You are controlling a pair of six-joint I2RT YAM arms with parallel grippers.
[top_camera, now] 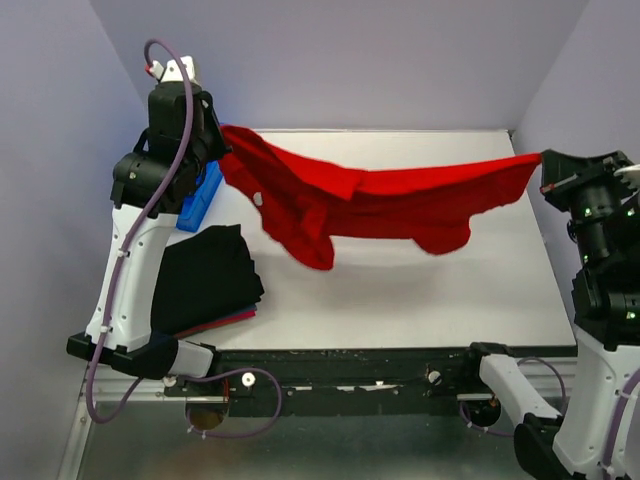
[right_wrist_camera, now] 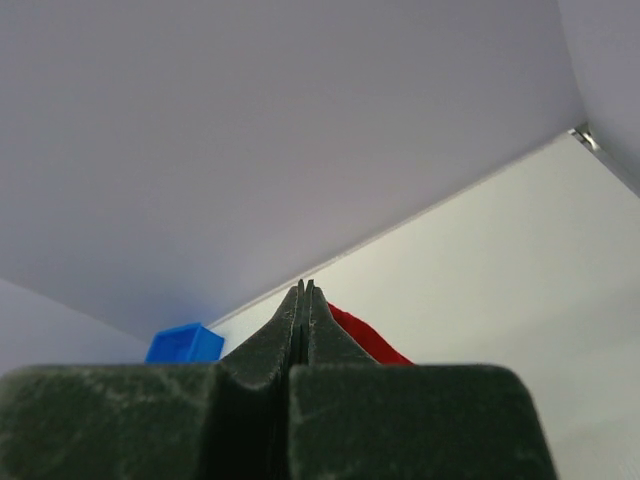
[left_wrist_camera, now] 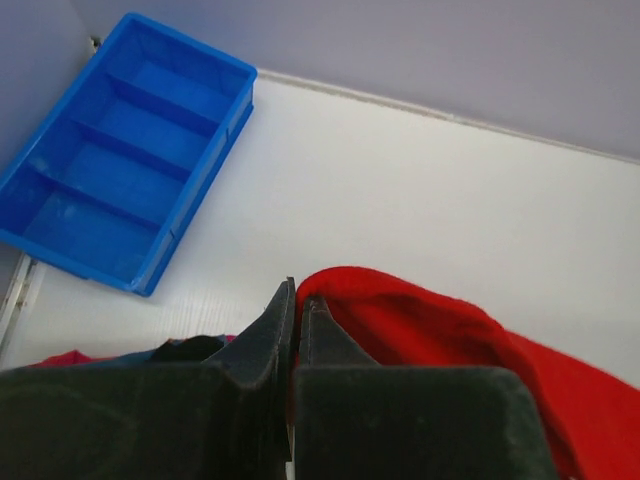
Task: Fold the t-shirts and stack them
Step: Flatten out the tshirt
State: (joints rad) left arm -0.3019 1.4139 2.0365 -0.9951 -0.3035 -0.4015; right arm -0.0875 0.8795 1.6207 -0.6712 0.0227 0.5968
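Top external view shows you, nearest the arm bases, the folded black t-shirt stacked on a dark-red t-shirt at the table's front left, so that part looks done. Farther back, the red t-shirt hangs stretched in the air above the table, unfolded, so its folding and stacking are left. Your left claw is raised beside the blue bin, pinched on one end of the cloth, and your right claw is held high at the right edge, clamped on the other end.

T-shirt over table, folded stack front-left.
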